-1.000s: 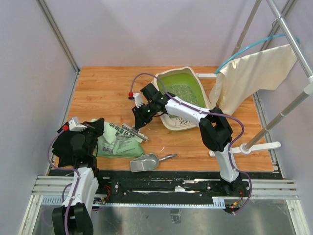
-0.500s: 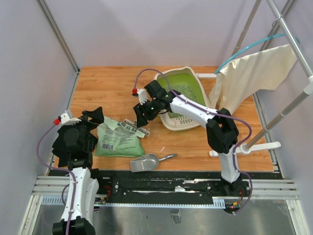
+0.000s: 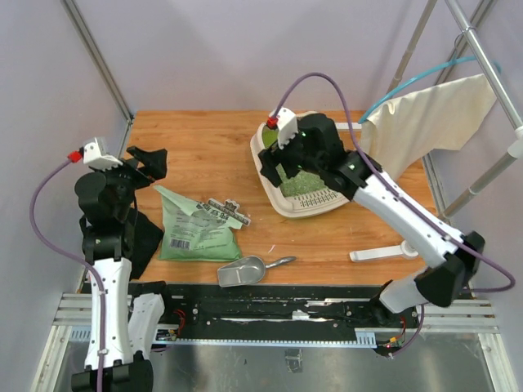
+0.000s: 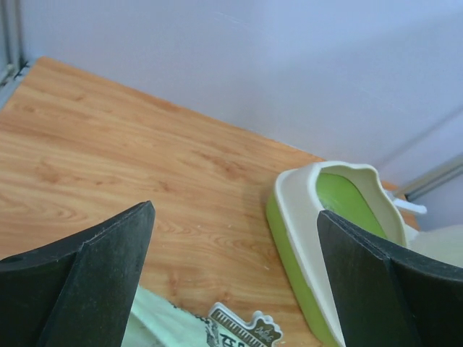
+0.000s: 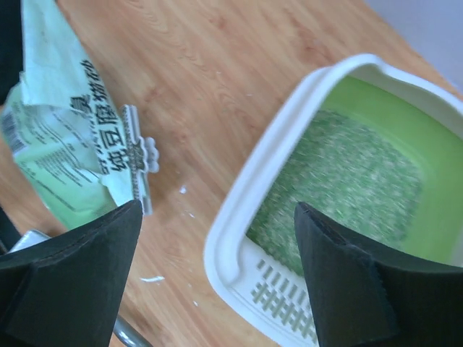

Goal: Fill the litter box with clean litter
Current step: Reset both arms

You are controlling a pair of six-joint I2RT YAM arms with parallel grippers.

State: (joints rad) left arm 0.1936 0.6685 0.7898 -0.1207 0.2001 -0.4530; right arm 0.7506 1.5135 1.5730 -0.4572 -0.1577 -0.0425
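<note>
The cream-white litter box [image 3: 286, 207] with a green inside stands at the back right of the table. Pale green-grey clean litter [image 3: 315, 184] covers its floor. In the right wrist view the litter [image 5: 340, 181] lies behind the box's rim [image 5: 249, 191]. My right gripper [image 3: 284, 167] hangs open and empty above the box's left corner, its jaws [image 5: 218, 206] straddling the rim from above. The left gripper [image 3: 147, 163] is raised at the left, open and empty. Between its fingers [image 4: 235, 210] I see bare table and the box's side [image 4: 293, 217].
A light green printed bag [image 3: 196, 230] lies flat on the table in front of the left arm. A silver metal scoop [image 3: 243, 270] lies near the front edge. A white foot of the metal rack lies at the right. A cream cloth [image 3: 425, 122] hangs on a metal rack.
Both grippers opened and let go of the bag, which now lies flat. The left arm rose at the left. The right arm swung right and up over the litter box.
</note>
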